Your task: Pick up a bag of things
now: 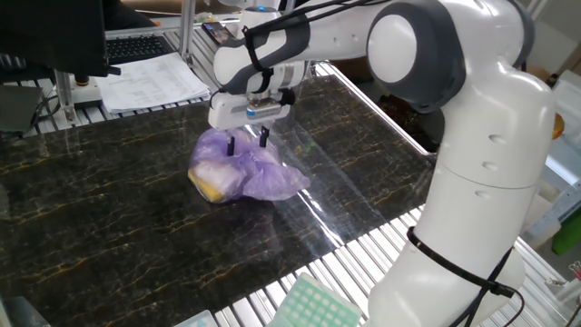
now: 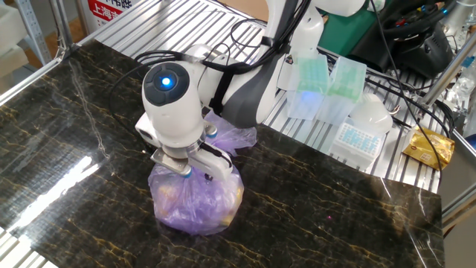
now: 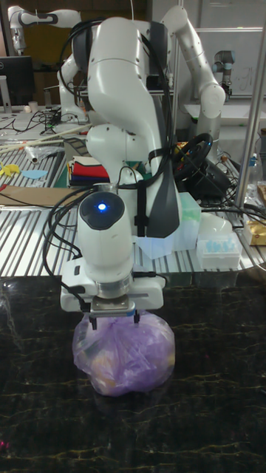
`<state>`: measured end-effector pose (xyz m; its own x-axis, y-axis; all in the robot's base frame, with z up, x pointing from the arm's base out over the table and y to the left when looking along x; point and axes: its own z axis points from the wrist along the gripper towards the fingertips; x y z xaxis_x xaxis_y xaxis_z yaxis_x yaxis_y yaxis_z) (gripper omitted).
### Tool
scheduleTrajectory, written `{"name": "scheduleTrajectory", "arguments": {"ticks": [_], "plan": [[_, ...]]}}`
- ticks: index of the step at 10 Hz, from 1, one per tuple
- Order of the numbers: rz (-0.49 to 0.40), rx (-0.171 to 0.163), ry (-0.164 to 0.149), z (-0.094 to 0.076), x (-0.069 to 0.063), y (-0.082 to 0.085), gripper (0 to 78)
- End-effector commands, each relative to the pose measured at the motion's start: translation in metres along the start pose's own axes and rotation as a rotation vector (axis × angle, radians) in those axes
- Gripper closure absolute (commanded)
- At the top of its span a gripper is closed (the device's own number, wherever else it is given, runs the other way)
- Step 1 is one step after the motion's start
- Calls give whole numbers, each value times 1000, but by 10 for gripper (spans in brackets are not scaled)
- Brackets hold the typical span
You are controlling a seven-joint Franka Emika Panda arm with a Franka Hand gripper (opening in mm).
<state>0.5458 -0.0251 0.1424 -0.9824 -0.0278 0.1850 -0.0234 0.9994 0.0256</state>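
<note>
The bag of things (image 1: 243,174) is a wrinkly light-purple plastic bag lying on the dark marble tabletop (image 1: 109,200), with a yellow block showing at its lower left. It also shows in the other fixed view as the bag (image 2: 195,201) and in the tall view as the bag (image 3: 125,356). My gripper (image 1: 247,140) points straight down over the bag's top, open. Its two black fingertips (image 3: 94,324) sit against the upper folds of the plastic, one on each side. From the other side, the gripper (image 2: 197,174) and white hand hide the bag's top. The gripper (image 3: 114,321) holds nothing.
Papers (image 1: 150,82) and a keyboard (image 1: 136,45) lie beyond the table's far edge. Green and clear tip boxes (image 2: 327,85) and a yellow packet (image 2: 426,147) rest on the slatted metal frame. A green rack (image 1: 313,304) sits at the near edge.
</note>
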Motion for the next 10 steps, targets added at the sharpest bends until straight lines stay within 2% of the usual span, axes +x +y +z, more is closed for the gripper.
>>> {"name": "scheduleTrajectory", "arguments": {"ticks": [1, 3, 4, 5, 7, 10], "plan": [[0, -4, -2, 3, 2, 1, 1], [6, -16, -3, 4, 2, 1, 1], [20, -62, -16, 11, -1, 1, 1], [15, -73, -24, 16, -3, 2, 1], [-3, -35, -25, 14, -2, 1, 1], [-8, -25, -31, 13, -3, 1, 1]]}}
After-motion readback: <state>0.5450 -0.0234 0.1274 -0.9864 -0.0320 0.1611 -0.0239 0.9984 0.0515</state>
